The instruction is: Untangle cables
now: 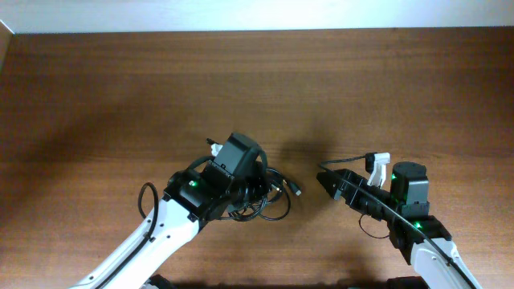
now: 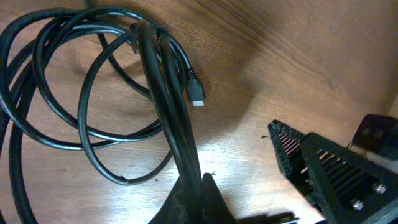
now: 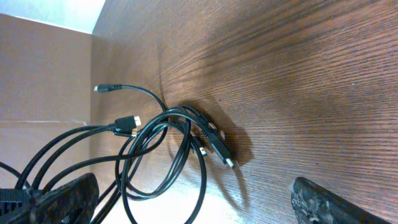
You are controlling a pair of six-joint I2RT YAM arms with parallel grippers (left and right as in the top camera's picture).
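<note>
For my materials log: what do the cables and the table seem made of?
The cables: probably rubber or plastic jacket, black, smooth, slightly shiny highlights along the loops. The table: wood or wood-look laminate, brown grain lines, semi-gloss glare.

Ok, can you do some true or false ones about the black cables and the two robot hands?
1. The cables lie in a tangled bundle on the wooden table. True.
2. The right gripper is squeezing a cable. False: its fingers stand wide apart, and the cables lie ahead of it.
3. The cables are white. False: they are black.
4. The left gripper is right at the bundle. True.
5. One plug sticks out of the bundle on the side toward the right gripper. True.
</note>
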